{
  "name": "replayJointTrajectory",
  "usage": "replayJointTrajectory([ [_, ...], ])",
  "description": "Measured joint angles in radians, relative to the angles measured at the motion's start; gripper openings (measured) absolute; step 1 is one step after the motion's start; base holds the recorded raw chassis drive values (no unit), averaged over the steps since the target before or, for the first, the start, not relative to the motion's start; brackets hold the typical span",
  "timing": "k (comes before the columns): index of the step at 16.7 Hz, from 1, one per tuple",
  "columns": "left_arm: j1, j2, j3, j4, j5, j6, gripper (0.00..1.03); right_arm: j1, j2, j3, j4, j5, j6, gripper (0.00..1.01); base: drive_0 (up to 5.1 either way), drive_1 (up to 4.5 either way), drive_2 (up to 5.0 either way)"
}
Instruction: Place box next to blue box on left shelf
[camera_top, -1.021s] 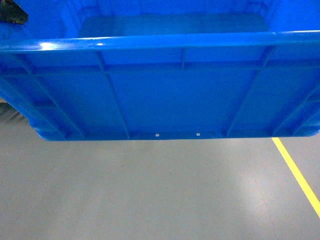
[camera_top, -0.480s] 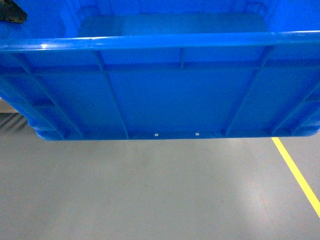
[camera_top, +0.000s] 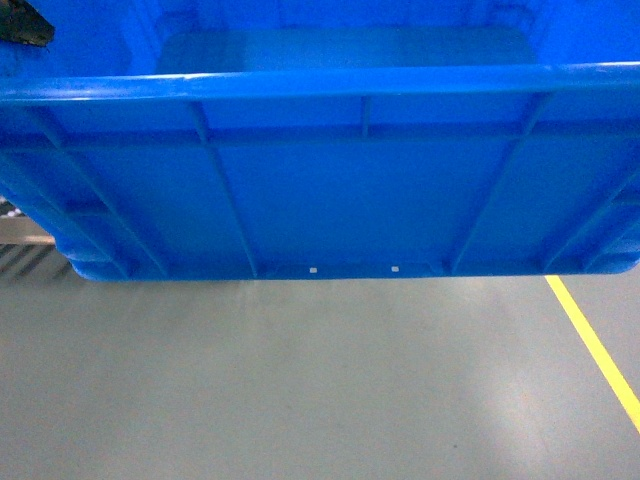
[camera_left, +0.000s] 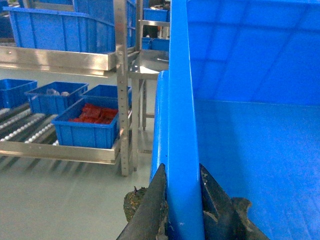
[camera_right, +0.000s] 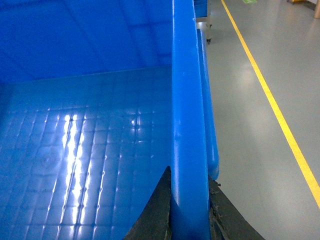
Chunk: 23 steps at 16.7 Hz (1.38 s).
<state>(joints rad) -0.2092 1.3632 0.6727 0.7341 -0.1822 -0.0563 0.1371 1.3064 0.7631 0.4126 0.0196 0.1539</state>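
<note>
Head view: the box is held raised above the grey floor, filling the upper frame. The left end effector is clamped on the left wall's rim, one finger outside, one inside. The right end effector is clamped likewise on the right rim. The left shelf, carrying smaller blue bins, is seen left of the box, apart from it. A yellow line is marked on open floor to the right.
</note>
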Motion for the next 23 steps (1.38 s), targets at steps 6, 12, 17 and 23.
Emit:
replayJointTrajectory([
  [6,0.000,0.000,0.000,0.000,0.001,-0.001,0.10,0.000,0.000,0.000,0.003,0.001,-0.001,0.08,0.0,4.35,-4.3],
  [12,0.000,0.000,0.000,0.002,0.001,-0.001,0.10,0.000,0.000,0.000,0.004,0.001,0.000,0.08,0.0,4.36,-4.3],
  [17,0.000,0.000,0.000,0.000,-0.001,-0.003,0.10,0.000,0.000,0.000,0.005,0.000,-0.001,0.08,0.0,4.29,-4.4],
  [23,0.000,0.003,0.000,0.006,0.000,-0.005,0.10,0.000,0.001,0.001,0.009,0.000,-0.002,0.08,0.0,2.87,-2.9],
])
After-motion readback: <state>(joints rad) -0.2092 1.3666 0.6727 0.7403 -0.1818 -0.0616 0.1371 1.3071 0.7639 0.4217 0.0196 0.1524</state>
